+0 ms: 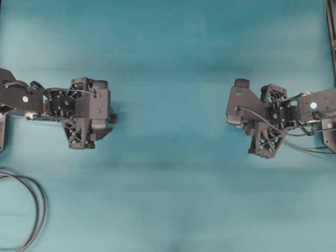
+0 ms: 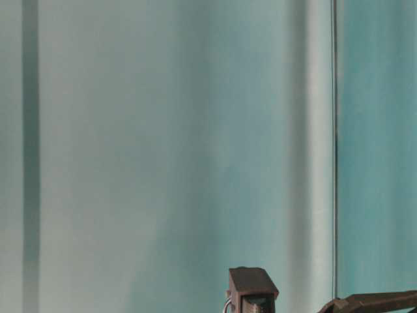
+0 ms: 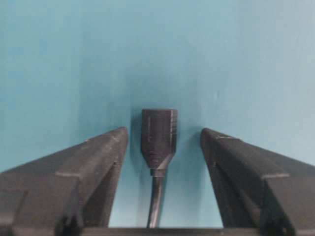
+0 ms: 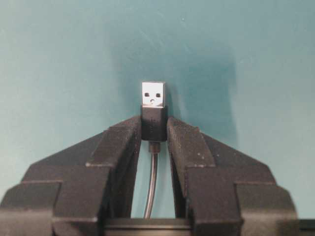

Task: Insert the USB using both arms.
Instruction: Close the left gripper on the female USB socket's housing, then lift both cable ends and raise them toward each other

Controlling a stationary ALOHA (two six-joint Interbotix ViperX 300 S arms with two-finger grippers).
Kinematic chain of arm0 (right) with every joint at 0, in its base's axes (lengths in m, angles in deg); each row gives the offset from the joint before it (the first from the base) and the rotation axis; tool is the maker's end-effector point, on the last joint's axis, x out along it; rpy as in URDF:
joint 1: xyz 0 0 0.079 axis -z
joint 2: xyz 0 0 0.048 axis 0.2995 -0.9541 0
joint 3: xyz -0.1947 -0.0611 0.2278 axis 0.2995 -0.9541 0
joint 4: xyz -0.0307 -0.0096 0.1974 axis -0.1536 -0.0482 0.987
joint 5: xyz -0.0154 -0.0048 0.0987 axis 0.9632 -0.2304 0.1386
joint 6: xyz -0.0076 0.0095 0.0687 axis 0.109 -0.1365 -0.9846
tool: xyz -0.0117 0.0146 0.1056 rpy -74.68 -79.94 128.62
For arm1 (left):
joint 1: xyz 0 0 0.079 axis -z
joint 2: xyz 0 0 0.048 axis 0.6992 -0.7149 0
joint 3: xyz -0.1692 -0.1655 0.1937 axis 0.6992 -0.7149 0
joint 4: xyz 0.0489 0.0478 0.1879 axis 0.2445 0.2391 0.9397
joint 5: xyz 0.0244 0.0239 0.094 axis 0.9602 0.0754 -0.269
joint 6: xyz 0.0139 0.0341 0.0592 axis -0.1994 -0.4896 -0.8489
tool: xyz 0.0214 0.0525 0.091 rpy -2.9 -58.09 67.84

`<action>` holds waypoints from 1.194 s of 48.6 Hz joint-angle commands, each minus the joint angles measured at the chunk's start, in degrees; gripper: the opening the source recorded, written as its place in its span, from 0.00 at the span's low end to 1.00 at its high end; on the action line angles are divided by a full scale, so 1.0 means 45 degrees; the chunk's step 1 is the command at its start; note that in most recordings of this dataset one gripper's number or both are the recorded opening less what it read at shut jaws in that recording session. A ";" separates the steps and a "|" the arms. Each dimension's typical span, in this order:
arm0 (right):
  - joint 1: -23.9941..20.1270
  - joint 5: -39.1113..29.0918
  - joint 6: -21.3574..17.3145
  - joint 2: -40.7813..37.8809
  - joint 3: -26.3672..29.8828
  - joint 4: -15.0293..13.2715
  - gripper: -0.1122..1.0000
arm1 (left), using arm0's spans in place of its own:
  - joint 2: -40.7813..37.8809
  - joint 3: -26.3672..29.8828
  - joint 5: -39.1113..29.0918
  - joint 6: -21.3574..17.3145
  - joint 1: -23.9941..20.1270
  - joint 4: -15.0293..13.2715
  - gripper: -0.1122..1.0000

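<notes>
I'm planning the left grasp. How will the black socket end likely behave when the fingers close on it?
The socket end looks like a small hard moulded block, so it probably stays stiff when pinched. Its sides look smooth, so it may slip or twist. The thin cable behind it likely flexes, giving little support. The left gripper fingers stand apart from it.

Left gripper at table left, right gripper opposite, well apart. Socket end between left fingers, untouched. USB between right fingertips. Looped cable lower left.
</notes>
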 commanded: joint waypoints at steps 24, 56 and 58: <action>-0.0469 0.0137 0.0020 -0.0273 0.0137 0.0039 0.28 | -0.0039 0.0000 0.0000 0.0000 -0.0039 0.0000 0.46; -0.0605 0.0117 0.0059 -0.0117 0.0527 -0.0020 0.28 | 0.0137 0.0547 -0.1348 0.0254 0.0020 -0.0020 0.24; -0.0625 0.0078 0.0059 -0.0020 0.0547 -0.0039 0.28 | 0.0215 0.0703 -0.1621 0.0215 0.0039 -0.0020 0.24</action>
